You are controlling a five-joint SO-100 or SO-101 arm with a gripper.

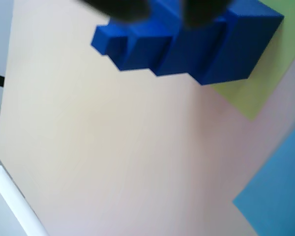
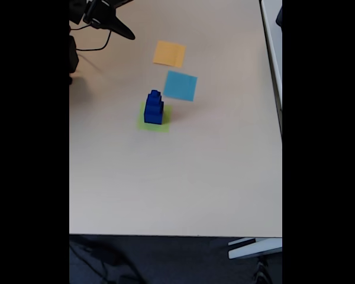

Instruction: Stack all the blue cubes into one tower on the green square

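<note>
Nearest the wrist camera, two dark blurred shapes at the top edge are taken to be the gripper (image 1: 160, 14); the fingertips are out of focus and cut off, so whether the jaws are parted or closed cannot be told. Just beyond them the tower (image 1: 187, 42) is seen lying sideways across the picture: the large cube (image 1: 246, 44) at the right, the medium cube (image 1: 191, 54) against it, the small cube (image 1: 142, 49) next, and a smaller blue step at the far left that is hard to make out. The large cube is set on the green square (image 1: 246, 96), with a blue patch (image 1: 278, 187) cut off at the lower right. In the fixed view the tower (image 2: 154, 107) is shown upright on the green square (image 2: 143, 123), near the middle of the table (image 2: 177, 177), with the blue patch (image 2: 180, 86) and an orange patch (image 2: 169, 54) just beyond. The gripper (image 2: 127, 34) is seen up in the far left corner, well apart from the tower, with nothing visibly held. The stacking is judged done; no loose cube is seen on the table. What the next move calls for, then, is that the gripper be moved in toward the column. How squarely the cubes sit cannot be judged, the tower being small and blurred.
</note>
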